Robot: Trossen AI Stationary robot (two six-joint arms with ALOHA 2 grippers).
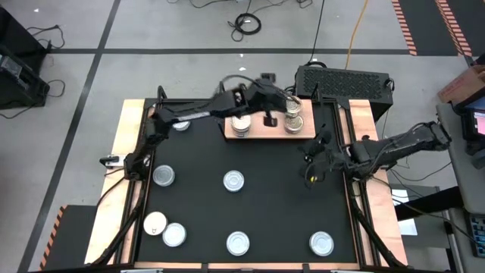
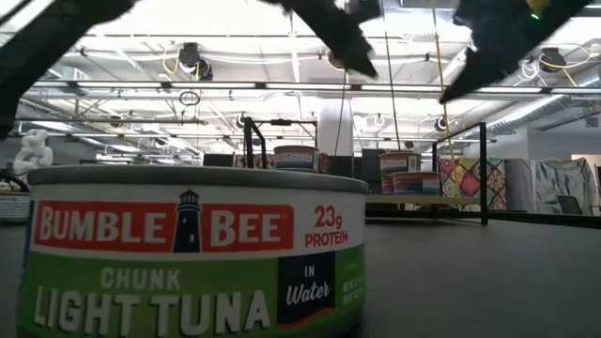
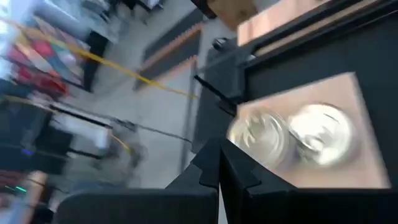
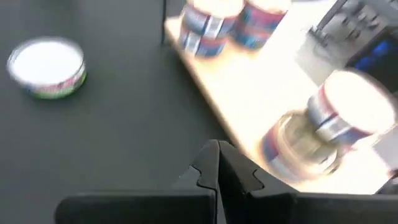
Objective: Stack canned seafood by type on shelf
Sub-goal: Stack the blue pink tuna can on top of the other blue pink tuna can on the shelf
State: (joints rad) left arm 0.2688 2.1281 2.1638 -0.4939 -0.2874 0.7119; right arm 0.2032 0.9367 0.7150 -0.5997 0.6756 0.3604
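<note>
The shelf [image 1: 267,130] is a light-wood board at the mat's far edge. It bears a stack of tins at its left end [image 1: 241,123] and stacked tins at its right end [image 1: 294,117]. My left gripper [image 1: 268,115] hovers shut above the board between the two groups; its wrist view shows the shut fingers [image 3: 219,167] and two tin tops [image 3: 320,132] below. My right gripper [image 1: 311,168] is shut too, raised over the mat near the shelf's right end, and its wrist view [image 4: 217,163] looks onto the stacks [image 4: 336,124]. Several single tins lie flat on the mat, such as one at mid-mat [image 1: 234,180].
Loose tins sit at the mat's left [image 1: 164,176], near left [image 1: 174,234], near middle [image 1: 238,243] and near right [image 1: 321,243]. Another [image 1: 180,123] lies by the shelf's left. A green-labelled tuna tin [image 2: 188,253] fills the low view. A black box [image 1: 345,80] stands behind the shelf.
</note>
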